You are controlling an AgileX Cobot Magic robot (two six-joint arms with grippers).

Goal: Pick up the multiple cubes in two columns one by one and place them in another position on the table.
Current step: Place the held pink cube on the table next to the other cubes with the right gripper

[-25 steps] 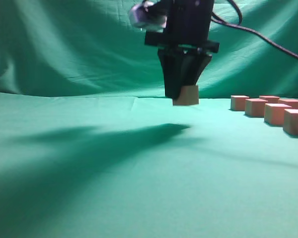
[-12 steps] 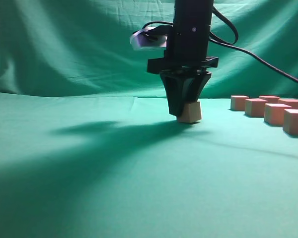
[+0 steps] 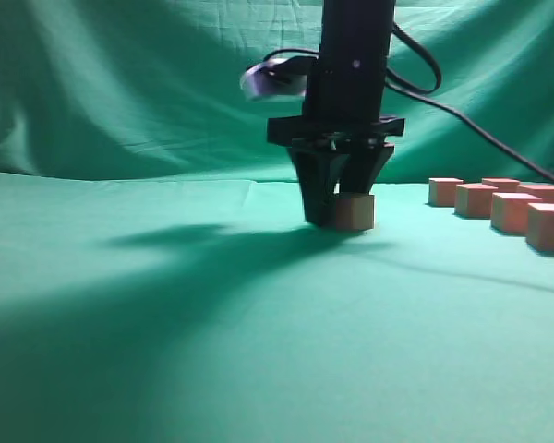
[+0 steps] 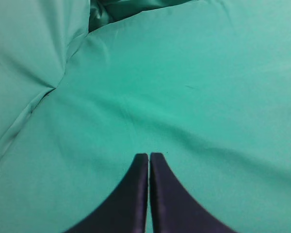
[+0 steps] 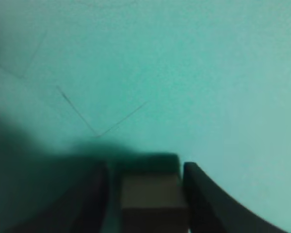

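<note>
End effector [image 3: 337,220] loosely around cube [image 3: 355,211]

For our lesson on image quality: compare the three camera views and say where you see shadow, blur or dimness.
Exterior view: a long dark shadow runs left from the right gripper across the table; the cubes at the right are bright and fairly sharp. Right wrist view: soft and dim, the cube between the fingers sits in shade. Left wrist view: evenly lit, crisp cloth folds, left gripper dark.
</note>
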